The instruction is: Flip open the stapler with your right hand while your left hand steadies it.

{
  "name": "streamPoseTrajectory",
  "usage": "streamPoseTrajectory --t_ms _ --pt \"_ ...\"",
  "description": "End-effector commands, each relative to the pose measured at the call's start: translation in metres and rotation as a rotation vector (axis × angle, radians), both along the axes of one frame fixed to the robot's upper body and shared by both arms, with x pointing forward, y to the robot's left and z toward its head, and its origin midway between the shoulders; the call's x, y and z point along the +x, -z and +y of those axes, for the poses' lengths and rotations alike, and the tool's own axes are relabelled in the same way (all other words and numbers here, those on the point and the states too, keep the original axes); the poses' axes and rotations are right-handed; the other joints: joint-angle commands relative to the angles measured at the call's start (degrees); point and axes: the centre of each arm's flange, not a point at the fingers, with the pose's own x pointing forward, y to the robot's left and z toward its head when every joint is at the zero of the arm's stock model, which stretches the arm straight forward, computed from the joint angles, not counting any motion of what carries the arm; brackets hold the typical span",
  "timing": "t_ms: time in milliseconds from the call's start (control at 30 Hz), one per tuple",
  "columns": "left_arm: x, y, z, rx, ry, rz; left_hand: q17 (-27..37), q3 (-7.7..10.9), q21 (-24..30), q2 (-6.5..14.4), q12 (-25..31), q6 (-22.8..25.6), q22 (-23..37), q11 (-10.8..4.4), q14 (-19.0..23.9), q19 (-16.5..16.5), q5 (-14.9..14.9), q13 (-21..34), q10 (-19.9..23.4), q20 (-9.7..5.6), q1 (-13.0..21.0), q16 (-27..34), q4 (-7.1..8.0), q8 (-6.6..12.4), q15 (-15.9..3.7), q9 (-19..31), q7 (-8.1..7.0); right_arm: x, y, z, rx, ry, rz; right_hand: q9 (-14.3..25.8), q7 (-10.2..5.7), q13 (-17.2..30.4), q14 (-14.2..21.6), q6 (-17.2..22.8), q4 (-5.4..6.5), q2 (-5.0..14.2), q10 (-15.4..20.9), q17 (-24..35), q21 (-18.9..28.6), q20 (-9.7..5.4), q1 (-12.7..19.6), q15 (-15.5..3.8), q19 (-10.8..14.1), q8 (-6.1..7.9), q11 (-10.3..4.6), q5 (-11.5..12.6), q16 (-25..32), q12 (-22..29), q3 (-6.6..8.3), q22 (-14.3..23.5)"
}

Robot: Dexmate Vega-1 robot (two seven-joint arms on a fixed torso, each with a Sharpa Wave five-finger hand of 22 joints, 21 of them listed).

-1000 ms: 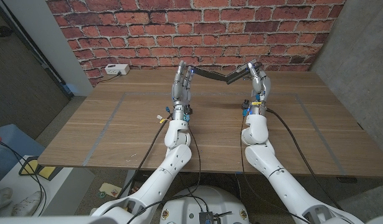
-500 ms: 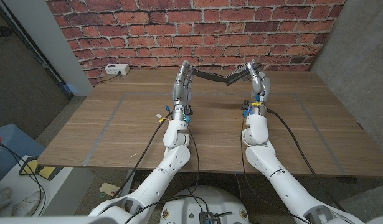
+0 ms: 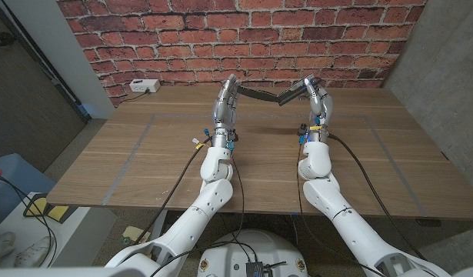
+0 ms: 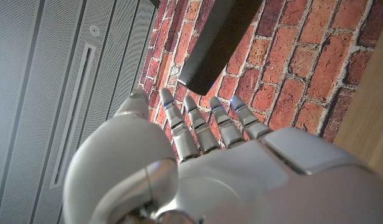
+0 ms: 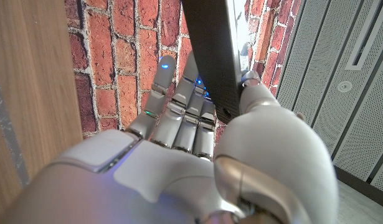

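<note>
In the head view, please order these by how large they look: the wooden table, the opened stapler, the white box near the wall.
1. wooden table, by far the largest.
2. stapler, a long dark V spread between both hands.
3. white box, smallest, though not much shorter than one stapler arm.

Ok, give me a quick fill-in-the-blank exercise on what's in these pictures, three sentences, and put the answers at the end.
1. The stapler is held up between the left hand and the ____ hand.
2. Its two halves are spread open in a wide ____ shape.
3. Behind the wooden table stands a wall of red ____.

Missing words: right; V; brick
</note>
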Motion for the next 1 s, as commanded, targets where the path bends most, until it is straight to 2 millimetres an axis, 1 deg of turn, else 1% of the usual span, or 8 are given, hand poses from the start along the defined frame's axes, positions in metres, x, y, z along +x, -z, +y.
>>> streamPoseTrajectory --t_ms 33,100,167,267,400,500,733,1000 --pt "0.0018 -0.0020 0.0004 0.035 -0.022 0.011 0.27 -0.14 -0.15 0.15 0.54 1.61 0.08 0.12 0.77 -0.32 -0.20 0.24 1.47 -0.24 -0.53 0.60 0.41 0.80 -8.94 0.46 0.57 0.0016 -0.0027 0.0021 0.008 -0.017 -0.006 -0.05 -3.12 0.41 0.66 3.08 5.38 0.63 5.16 0.00 0.54 -8.79 -0.21 -4.07 -0.30 0.55 -4.66 0.24 0.09 0.12 11.96 0.00" --pt "0.0018 -0.0020 0.0003 0.041 -0.026 0.009 0.31 -0.23 -0.16 0.16 0.59 1.95 0.07 0.12 0.90 -0.31 -0.26 0.25 1.62 -0.24 -0.73 0.67 0.49 0.97 -8.93 0.56 0.54 0.0014 -0.0031 0.0025 0.008 -0.018 -0.008 -0.06 -3.10 0.32 0.69 3.08 5.35 0.64 5.24 0.03 0.57 -8.74 -0.21 -4.09 -0.30 0.55 -4.68 0.25 0.10 0.08 11.99 0.00" --pt "0.0016 -0.0022 0.0003 0.050 -0.039 0.008 0.37 -0.41 -0.17 0.22 0.76 2.35 0.06 0.23 1.06 -0.30 -0.39 0.28 2.18 -0.29 -1.21 0.81 0.72 1.20 -9.02 0.77 0.96 0.0013 -0.0033 0.0031 0.009 -0.022 -0.010 -0.07 -3.12 0.28 0.70 3.06 5.36 0.66 5.31 0.04 0.59 -8.79 -0.25 -4.07 -0.27 0.53 -4.73 0.25 0.09 0.07 12.02 -0.01" --pt "0.0011 -0.0031 0.0012 0.069 -0.055 0.002 0.52 -1.09 -0.20 0.24 1.42 2.80 0.02 0.68 1.54 -0.22 -0.75 0.35 4.22 -0.32 -2.85 1.16 1.52 1.53 -9.25 1.21 1.32 0.0010 -0.0036 0.0044 0.005 -0.024 -0.012 -0.09 -3.06 0.18 0.70 3.05 5.31 0.64 5.31 0.07 0.62 -8.80 -0.25 -4.12 -0.24 0.53 -4.67 0.26 0.08 -0.02 12.08 -0.01" --pt "-0.0001 -0.0044 0.0026 0.105 -0.102 -0.004 0.50 -1.49 -0.18 0.12 1.97 2.87 -0.02 1.05 1.85 -0.02 -0.92 0.15 6.05 -0.24 -3.75 1.23 1.84 1.61 -9.38 1.50 1.73 0.0002 -0.0037 0.0056 0.003 -0.025 -0.014 -0.11 -3.05 0.20 0.75 3.06 5.32 0.66 5.42 0.10 0.65 -8.76 -0.32 -4.09 -0.25 0.53 -4.73 0.26 0.09 0.01 12.11 -0.02" --pt "-0.0007 -0.0045 0.0027 0.121 -0.122 -0.006 0.39 -1.74 -0.21 0.06 2.59 3.13 -0.08 1.85 2.19 0.08 -1.01 -0.30 8.30 -0.20 -4.36 1.21 1.99 1.63 -9.47 1.58 1.95 0.0001 -0.0037 0.0062 0.004 -0.027 -0.015 -0.13 -3.10 0.24 0.77 3.06 5.32 0.63 5.47 0.13 0.69 -8.78 -0.39 -4.05 -0.22 0.53 -4.67 0.25 0.09 0.03 12.12 -0.03" --pt "-0.0014 -0.0047 0.0033 0.158 -0.157 -0.008 0.38 -2.08 -0.58 0.58 2.75 4.16 -0.13 0.70 2.30 -0.58 -1.13 -0.99 10.63 0.27 -5.80 1.33 2.69 1.73 -9.22 1.40 2.59 0.0003 -0.0036 0.0087 -0.001 -0.031 -0.014 -0.16 -3.09 0.28 0.85 3.08 5.26 0.62 5.40 0.19 0.75 -8.81 -0.44 -4.06 -0.23 0.54 -4.75 0.25 0.11 -0.04 12.19 -0.03" --pt "-0.0014 -0.0048 0.0038 0.193 -0.196 -0.002 0.64 -2.97 -1.01 1.34 2.71 5.33 -0.11 0.73 1.65 -1.42 -1.40 -1.25 12.26 0.73 -9.05 1.49 4.51 1.64 -8.74 1.00 4.03 0.0021 -0.0064 0.0112 0.006 -0.032 -0.019 -0.20 -3.08 0.27 0.79 3.09 5.25 0.62 5.39 0.23 0.79 -8.80 -0.57 -4.06 -0.30 0.54 -4.69 0.26 0.03 -0.12 12.29 -0.05"
